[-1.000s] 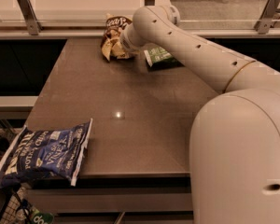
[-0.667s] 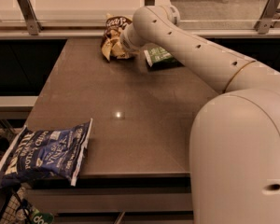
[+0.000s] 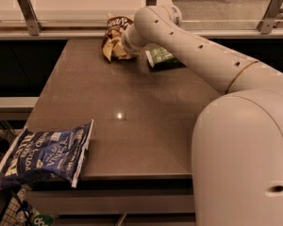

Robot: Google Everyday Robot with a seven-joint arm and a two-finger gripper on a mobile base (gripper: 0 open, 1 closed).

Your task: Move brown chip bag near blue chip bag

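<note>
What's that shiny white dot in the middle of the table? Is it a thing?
In the camera view, no: it is glare, likely an overhead light reflected on the smooth table; also in the camera view, the arm casts a soft shadow at the far end, where the tool is at the brown chip bag.

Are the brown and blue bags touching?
No, the brown chip bag is far back at the gripper, the blue chip bag up front.

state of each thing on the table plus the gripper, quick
brown chip bag: crinkled, upright at the far edge of the table
blue chip bag: lying flat, near left corner, overhanging the edge
green bag: lying down, partly hidden behind the arm
gripper: at the brown chip bag, mostly hidden
</note>
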